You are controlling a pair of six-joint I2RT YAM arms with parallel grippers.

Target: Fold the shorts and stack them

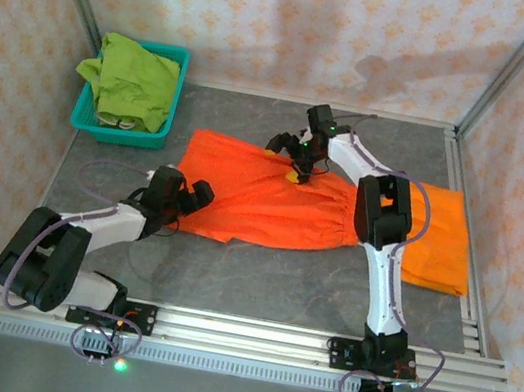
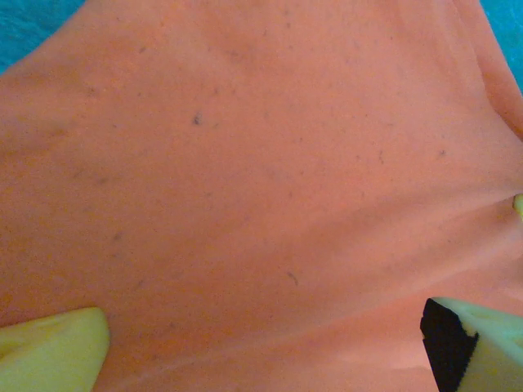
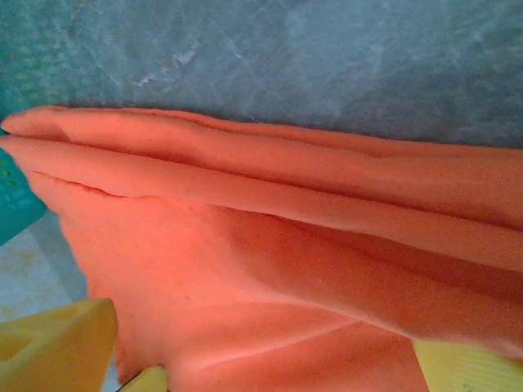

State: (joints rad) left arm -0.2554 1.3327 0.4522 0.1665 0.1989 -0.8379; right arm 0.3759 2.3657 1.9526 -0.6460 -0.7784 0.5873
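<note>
Left gripper [image 1: 195, 193], centre left, jaws wide open over the left edge of the spread orange shorts [image 1: 261, 201], right gripper [image 1: 300, 171] wide open on their upper edge, nothing clamped, second orange shorts [image 1: 441, 243] at right, green shorts [image 1: 139, 78] in teal basket [image 1: 83, 116], upper left.
</note>
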